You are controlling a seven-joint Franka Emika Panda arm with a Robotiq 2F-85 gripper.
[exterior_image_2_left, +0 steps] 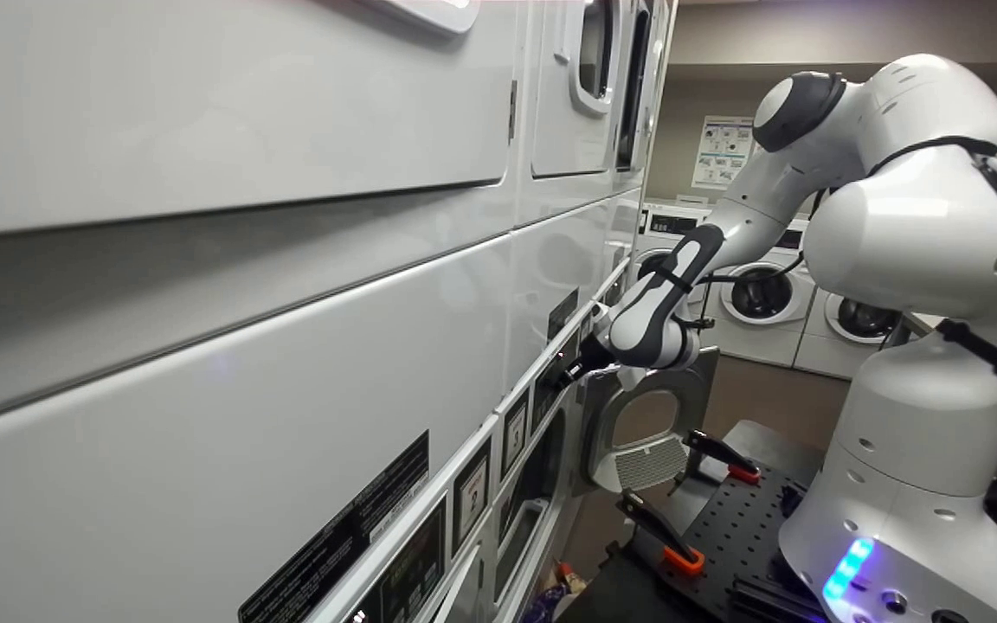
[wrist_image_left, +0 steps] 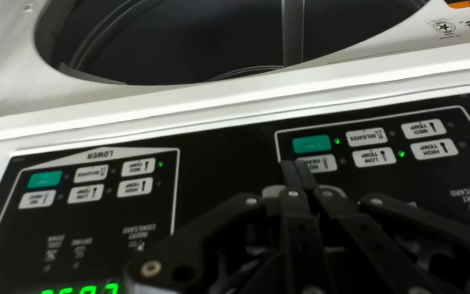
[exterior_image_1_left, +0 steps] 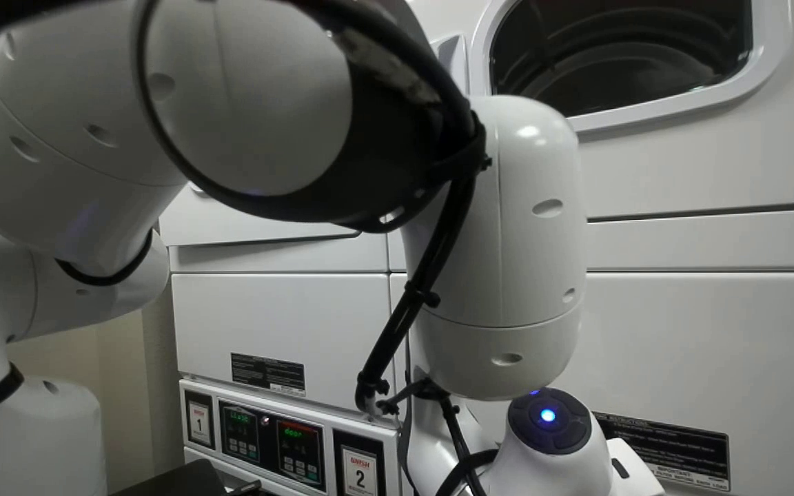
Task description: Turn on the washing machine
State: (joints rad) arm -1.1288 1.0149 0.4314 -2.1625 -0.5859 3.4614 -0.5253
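Note:
The washing machine is a large white laundry unit with flat front panels, seen in both exterior views (exterior_image_1_left: 700, 324) (exterior_image_2_left: 291, 381). Its dark-glass door (exterior_image_1_left: 624, 55) is at the upper right. Its black control strip (wrist_image_left: 227, 171) fills the wrist view's lower part, with upside-down labels. The right block has a green button (wrist_image_left: 311, 143) with a lit green light beside it; the left block has another green button (wrist_image_left: 44, 179). My gripper (wrist_image_left: 296, 163) is shut and empty. Its tips overlap the NO HEAT button (wrist_image_left: 324, 163), just below the right green button; contact cannot be told. The gripper also shows in an exterior view (exterior_image_2_left: 563, 378).
A round drum opening (wrist_image_left: 198, 41) lies beyond the strip in the wrist view. An open grey door (exterior_image_2_left: 646, 415) stands out below the gripper. A black perforated table (exterior_image_2_left: 723, 528) with orange clamps is beside the robot base. Smaller white units (exterior_image_2_left: 758, 333) stand at the back.

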